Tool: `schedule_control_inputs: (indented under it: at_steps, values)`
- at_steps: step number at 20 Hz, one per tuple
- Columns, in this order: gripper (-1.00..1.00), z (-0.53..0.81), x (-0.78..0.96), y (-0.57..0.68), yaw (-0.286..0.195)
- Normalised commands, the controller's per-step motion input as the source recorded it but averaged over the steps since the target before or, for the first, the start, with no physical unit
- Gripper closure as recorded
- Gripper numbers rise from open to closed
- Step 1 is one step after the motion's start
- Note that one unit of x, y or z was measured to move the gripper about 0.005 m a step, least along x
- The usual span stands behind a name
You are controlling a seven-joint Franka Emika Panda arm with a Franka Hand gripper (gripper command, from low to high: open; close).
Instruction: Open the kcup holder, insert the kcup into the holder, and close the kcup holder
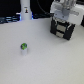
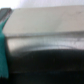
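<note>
Robot arm near the table's far edge, small pod alone on the table.
The gripper (image 1: pixel 64 19) sits near the table's (image 1: pixel 50 60) far edge; whether its fingers are apart cannot be told. The green-topped pod (image 1: pixel 23 48) stands well apart.

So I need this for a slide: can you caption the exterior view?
Panda gripper poised over the table, while the green-topped kcup stands alone on the white table.

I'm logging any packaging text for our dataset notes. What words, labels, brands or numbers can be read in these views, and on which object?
None can be read.
The kcup: green top, no legible print at this size.
The black gripper: no lettering can be made out.
The white post: dark marks, too blurred to read.
The wrist view: blurred surfaces only, no text.
</note>
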Motion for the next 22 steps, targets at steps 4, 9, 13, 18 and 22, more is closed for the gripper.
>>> schedule_control_inputs:
  at_steps: [4,9,13,18,22]
  values:
    - [1.00,0.22,1.00,-0.24,-0.031]
    - [1.00,0.19,0.98,-0.26,-0.042]
    - [1.00,0.17,0.96,-0.27,-0.053]
    - [1.00,0.17,0.93,-0.30,-0.055]
    - [1.00,0.16,0.90,-0.33,-0.057]
